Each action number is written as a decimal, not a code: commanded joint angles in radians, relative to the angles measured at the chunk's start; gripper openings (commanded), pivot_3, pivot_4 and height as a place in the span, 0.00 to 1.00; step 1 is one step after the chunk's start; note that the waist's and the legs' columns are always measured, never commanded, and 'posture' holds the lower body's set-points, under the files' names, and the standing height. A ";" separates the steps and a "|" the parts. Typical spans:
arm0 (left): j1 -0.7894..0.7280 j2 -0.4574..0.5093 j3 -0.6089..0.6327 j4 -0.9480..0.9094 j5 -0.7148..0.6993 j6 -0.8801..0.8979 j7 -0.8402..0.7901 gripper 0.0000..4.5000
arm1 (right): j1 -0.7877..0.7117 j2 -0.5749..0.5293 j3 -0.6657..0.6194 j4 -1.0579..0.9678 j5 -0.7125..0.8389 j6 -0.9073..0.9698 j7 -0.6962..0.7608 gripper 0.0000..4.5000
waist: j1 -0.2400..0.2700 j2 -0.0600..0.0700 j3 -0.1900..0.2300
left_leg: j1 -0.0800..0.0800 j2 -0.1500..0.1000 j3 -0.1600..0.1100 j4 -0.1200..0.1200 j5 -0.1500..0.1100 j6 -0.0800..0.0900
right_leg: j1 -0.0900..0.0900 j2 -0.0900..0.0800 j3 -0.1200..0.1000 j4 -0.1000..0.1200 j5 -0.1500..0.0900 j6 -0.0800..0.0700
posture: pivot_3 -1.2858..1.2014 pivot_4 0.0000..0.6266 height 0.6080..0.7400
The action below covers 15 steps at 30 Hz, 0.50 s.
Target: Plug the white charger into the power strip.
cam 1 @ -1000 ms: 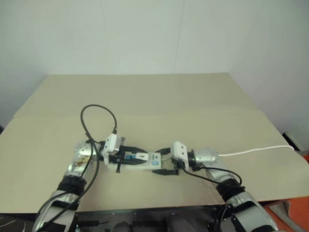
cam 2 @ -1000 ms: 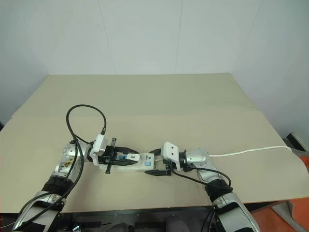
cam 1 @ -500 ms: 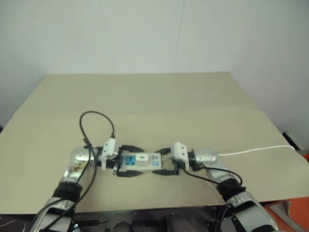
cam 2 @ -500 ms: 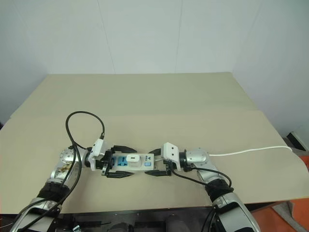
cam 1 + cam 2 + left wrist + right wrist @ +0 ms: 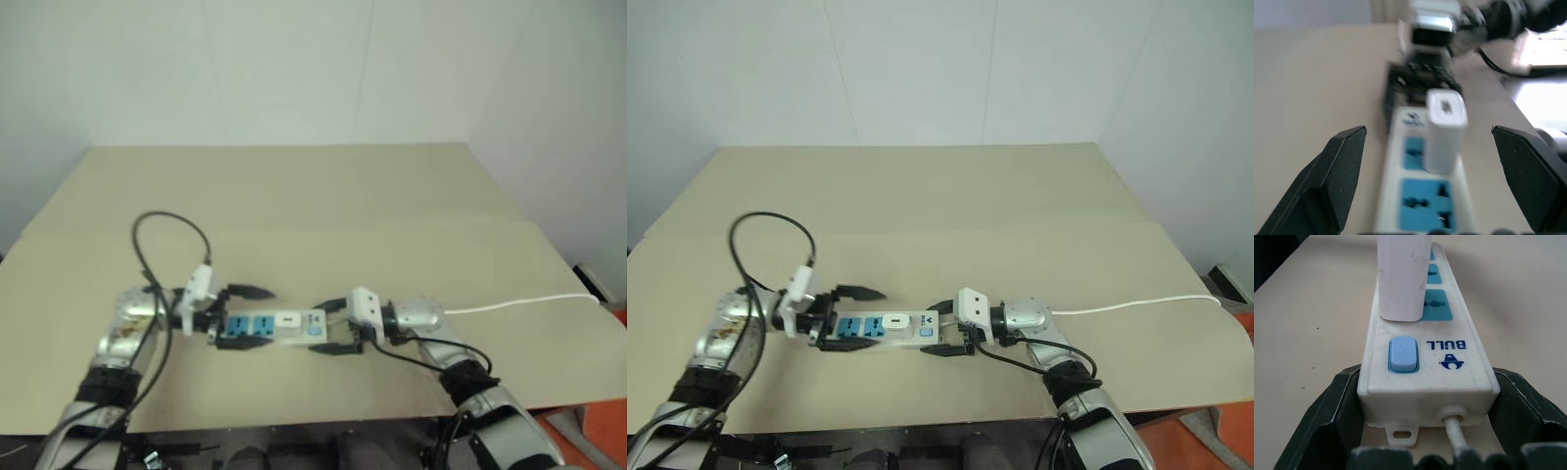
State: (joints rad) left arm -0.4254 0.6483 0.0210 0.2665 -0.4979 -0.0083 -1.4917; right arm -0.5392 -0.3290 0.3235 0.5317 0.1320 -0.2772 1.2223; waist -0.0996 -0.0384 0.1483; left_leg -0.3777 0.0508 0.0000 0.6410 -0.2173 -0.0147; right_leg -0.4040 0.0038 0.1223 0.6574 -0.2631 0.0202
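The power strip [image 5: 862, 329] lies flat on the tan table, long and white with blue sockets. The white charger [image 5: 893, 321] stands upright in the socket beside the strip's blue switch, seen close in the left wrist view [image 5: 1445, 127] and in the right wrist view [image 5: 1403, 279]. My left gripper [image 5: 854, 318] is open at the strip's left end, its fingers [image 5: 1342, 166] spread wide on either side and touching nothing. My right gripper [image 5: 942, 330] is shut on the strip's cord end [image 5: 1425, 367], its fingers [image 5: 1337, 406] pressed against both long sides.
The strip's thin white cord [image 5: 1136, 305] runs right across the table to its right edge. A black cable loop [image 5: 764, 235] arches over my left wrist. Bare table [image 5: 950, 215] stretches behind the strip to the white wall.
My left gripper has opened, let go of the charger and drawn back to the left and slightly up. The charger stays standing in its socket. The right gripper has not moved.
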 commanded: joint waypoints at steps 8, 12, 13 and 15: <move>0.070 0.122 0.192 -0.061 -0.029 0.002 0.062 1.00 | 0.018 -0.023 -0.042 -0.014 0.019 0.122 0.027 0.99 | 0.003 -0.001 0.002 | -0.003 -0.001 0.000 0.000 0.000 0.000 | -0.002 -0.002 -0.002 -0.001 0.000 0.000 | 0.52 0.24 1.00; 0.150 0.123 0.214 -0.115 -0.032 0.008 0.099 1.00 | 0.055 -0.081 -0.078 -0.106 0.047 0.135 0.034 0.99 | 0.013 -0.001 0.004 | -0.011 -0.001 0.000 0.000 0.000 0.000 | -0.008 -0.004 -0.003 -0.001 0.000 0.000 | 0.52 0.24 1.00; 0.171 0.123 0.219 -0.126 -0.027 0.005 0.113 1.00 | 0.068 -0.105 -0.091 -0.140 0.064 0.149 0.044 0.99 | 0.019 -0.001 0.004 | -0.014 -0.001 -0.001 0.000 0.000 0.000 | -0.012 -0.005 -0.004 -0.001 0.000 0.000 | 0.52 0.24 1.00; 0.212 0.125 0.233 -0.153 -0.024 0.005 0.134 1.00 | 0.097 -0.152 -0.124 -0.206 0.096 0.165 0.057 0.99 | 0.033 -0.001 0.004 | -0.021 -0.003 -0.001 0.000 0.000 0.000 | -0.020 -0.008 -0.005 0.000 0.001 -0.003 | 0.52 0.24 1.00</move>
State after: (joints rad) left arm -0.2312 0.7564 0.2145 0.1675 -0.5140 0.0031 -1.3799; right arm -0.4652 -0.4431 0.2524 0.3898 0.1924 -0.1318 1.2665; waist -0.0663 -0.0396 0.1522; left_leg -0.4002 0.0474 -0.0008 0.6412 -0.2173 -0.0148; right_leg -0.4243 -0.0051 0.1164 0.6574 -0.2599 0.0148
